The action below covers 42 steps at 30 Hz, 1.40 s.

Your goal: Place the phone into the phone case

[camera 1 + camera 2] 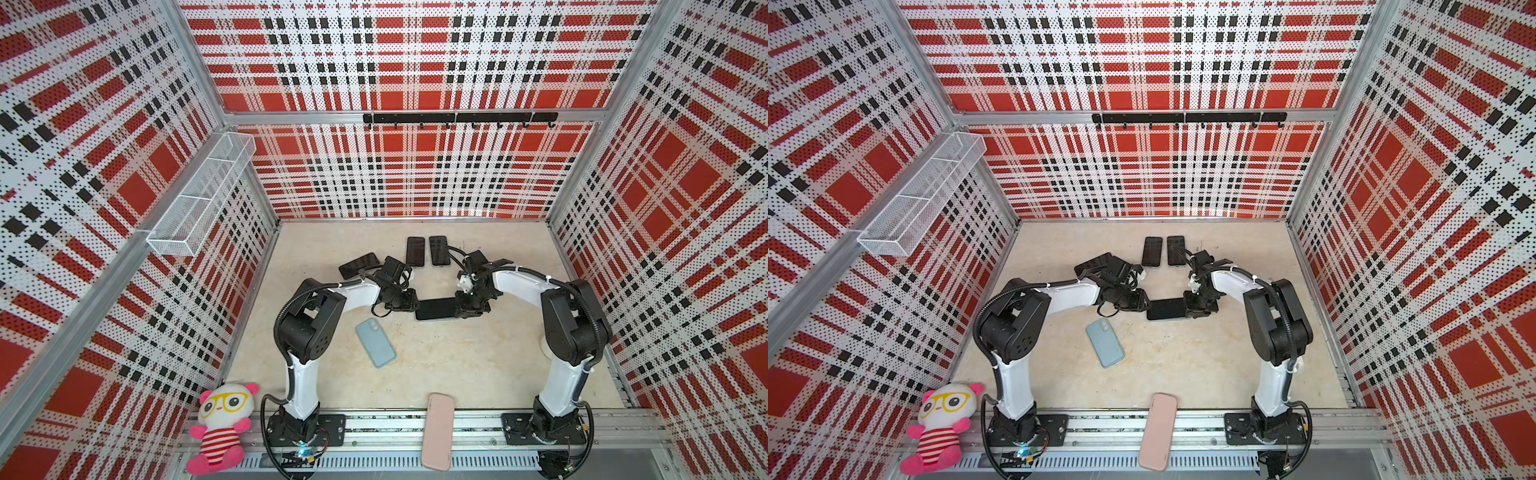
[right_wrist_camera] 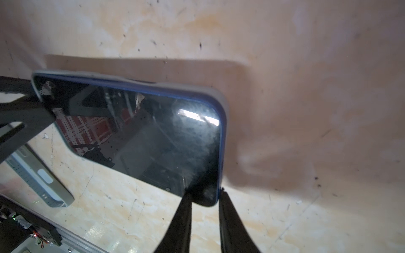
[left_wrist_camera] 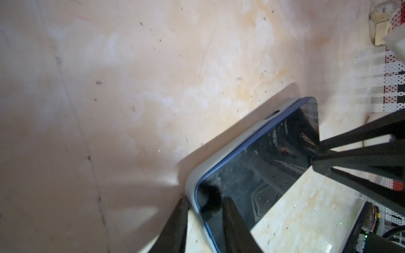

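We judge the step in hand to be seating. The dark-screened, blue-edged phone (image 1: pixel 436 309) is spanned between the two claws near the middle of the pale marbled bench (image 1: pixel 457 374). Its offset shadow suggests it is lifted clear of the surface, and it lies partly inside the pale grey soft phone case (image 3: pixel 236 145). Working from left to right, the left claw (image 3: pixel 203 203) is closed to a narrow gap across the left end of the assembly. One finger bears on the outside of the case rim and the other on the glass, so this claw clamps case and phone together. Along the long edge shown in both wrist views, the grey rim (image 2: pixel 188 87) runs just beside the blue frame. The right claw (image 2: pixel 205 193) is likewise nearly closed and pinches the corner at the phone's right end. We see no grey rim at that corner, so we judge it unseated, though the view is partial. The next move calls for pressing this free end into the case while the left claw holds its end firm. Keep the force square to the glass, since a skewed push could pop the seated end out.
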Motion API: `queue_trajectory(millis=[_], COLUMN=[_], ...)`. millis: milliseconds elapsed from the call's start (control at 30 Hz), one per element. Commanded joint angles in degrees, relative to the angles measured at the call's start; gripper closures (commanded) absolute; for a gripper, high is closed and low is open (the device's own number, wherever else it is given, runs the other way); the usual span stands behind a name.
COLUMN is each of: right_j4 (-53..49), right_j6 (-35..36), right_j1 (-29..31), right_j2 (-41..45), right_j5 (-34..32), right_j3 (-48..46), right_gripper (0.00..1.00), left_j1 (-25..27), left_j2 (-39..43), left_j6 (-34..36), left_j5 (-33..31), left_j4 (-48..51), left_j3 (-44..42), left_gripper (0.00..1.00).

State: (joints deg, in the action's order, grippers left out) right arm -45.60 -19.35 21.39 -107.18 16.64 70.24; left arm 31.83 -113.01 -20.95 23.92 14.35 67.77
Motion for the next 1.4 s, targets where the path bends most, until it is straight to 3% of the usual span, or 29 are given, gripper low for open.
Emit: queue_trajectory(millis=[0,600,1133,1233,1367], right_j4=[0.8,6.0,12.1,11.3,3.2], right_j6=[0.2,-3.9,-6.5,-6.0,-4.1], right_j1=[0.8,5.3,8.1,8.1,7.0], right_j2=[-3.1,-11.8,-20.9,-19.3,-11.0], right_j5=[-0.6,-3.5,-0.9,-1.5,-6.1], right_j3=[-0.2,-3.9,-6.1,-5.8,-2.4], right_gripper=[0.78,0.85,0.88,0.88,0.86], left_j1=[1.6,3.1,3.1,3.1,2.7], left_j2=[-2.5,-3.2,-4.4,-4.5,-4.3], left_j6=[0.1,0.4,1.0,1.2,1.4], left_j5=[0.1,-0.9,-1.7,-1.8,-1.9], left_j4=[2.7,3.2,3.8,3.9,4.1], left_j3=[-0.7,-0.4,0.0,0.1,0.1], left_gripper=[0.69,0.7,0.7,0.7,0.7])
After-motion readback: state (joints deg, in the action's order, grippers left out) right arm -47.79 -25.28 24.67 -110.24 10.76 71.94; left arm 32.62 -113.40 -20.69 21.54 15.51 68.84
